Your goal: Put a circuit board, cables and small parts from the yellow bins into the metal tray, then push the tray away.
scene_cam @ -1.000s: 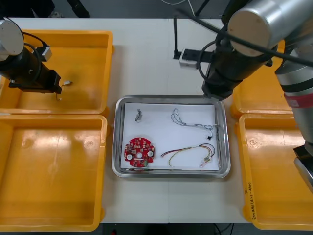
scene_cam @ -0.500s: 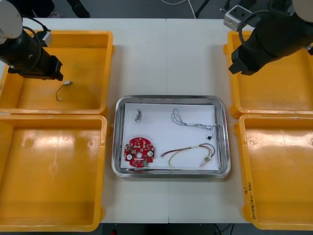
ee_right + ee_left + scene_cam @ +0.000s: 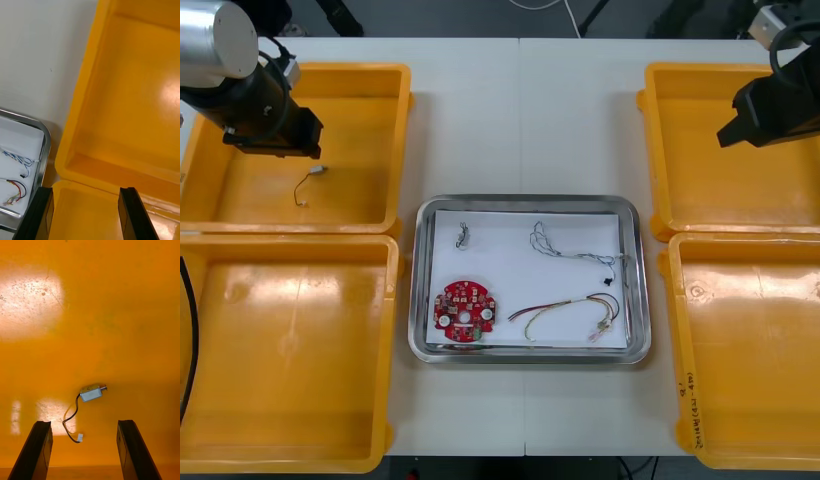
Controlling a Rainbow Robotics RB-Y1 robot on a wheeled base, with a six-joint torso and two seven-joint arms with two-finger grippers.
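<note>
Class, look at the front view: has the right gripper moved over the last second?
Yes: the right gripper swung rightward, off the metal tray, over the far right yellow bin.

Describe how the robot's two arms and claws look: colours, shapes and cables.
The left arm has a silver cylindrical segment leading to a black wrist block with black cables looping around it. The right arm ends in a similar black block. The left claw and right claw each have two flat black fingers.
</note>
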